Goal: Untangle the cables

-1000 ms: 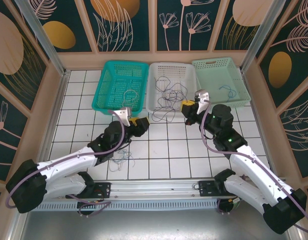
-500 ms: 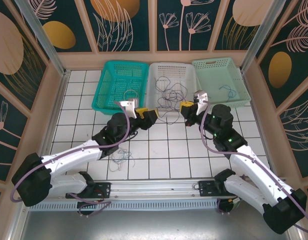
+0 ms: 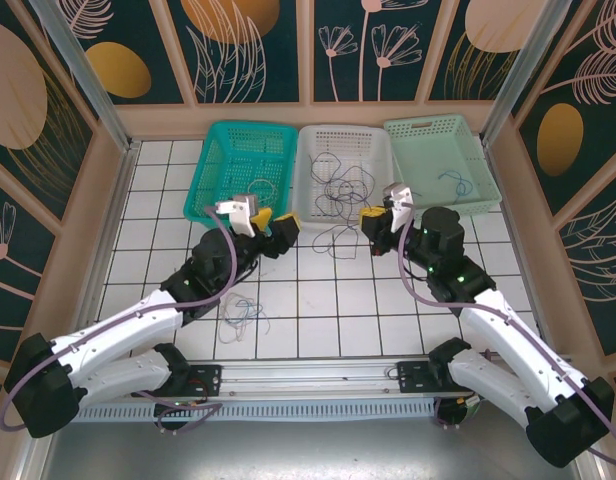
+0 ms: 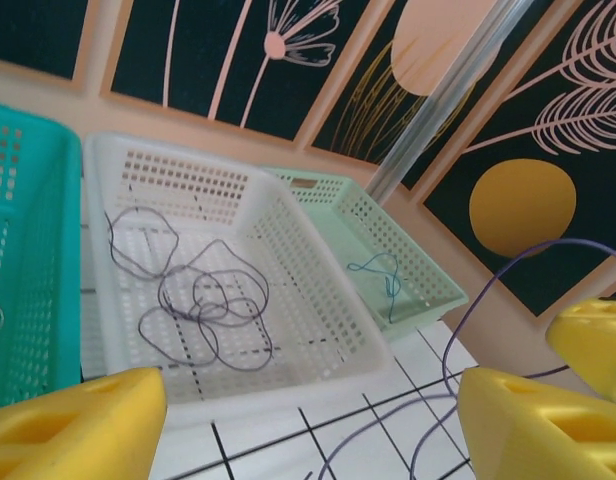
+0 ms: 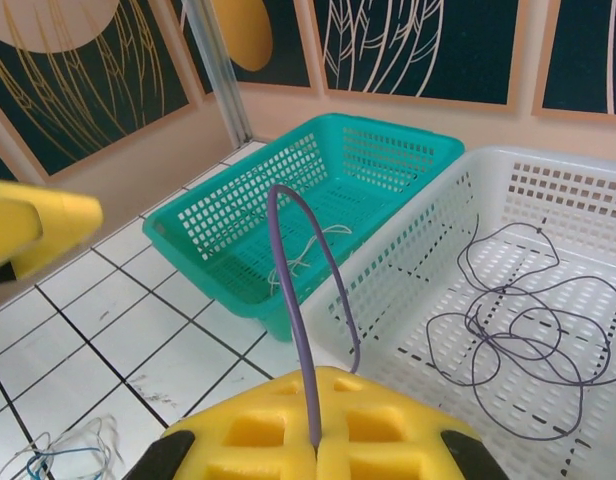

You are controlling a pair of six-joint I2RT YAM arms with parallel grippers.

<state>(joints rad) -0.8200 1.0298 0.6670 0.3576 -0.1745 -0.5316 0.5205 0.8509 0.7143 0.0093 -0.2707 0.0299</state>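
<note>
My right gripper (image 3: 372, 215) is shut on a purple cable (image 3: 334, 240), which arches up from its yellow pads (image 5: 318, 430) and droops in a loop onto the tiles in front of the white basket (image 3: 308, 212). My left gripper (image 3: 280, 228) stands open a little to the left, its yellow fingers (image 4: 68, 420) wide apart. The purple cable (image 4: 446, 350) runs past its right finger, which does not grip it. More purple cables (image 3: 343, 185) lie coiled in the white basket. A small tangle of blue and pale cables (image 3: 243, 315) lies on the tiles near the left arm.
Three baskets line the back wall. The teal basket (image 3: 203, 185) holds a pale cable (image 3: 260, 190). The mint basket (image 3: 483, 195) holds a blue cable (image 3: 450, 180). White tiled floor lies between the arms and the baskets.
My left gripper has opened wider and risen. The right gripper has kept its grip, and the cable now sags onto the tiles.
</note>
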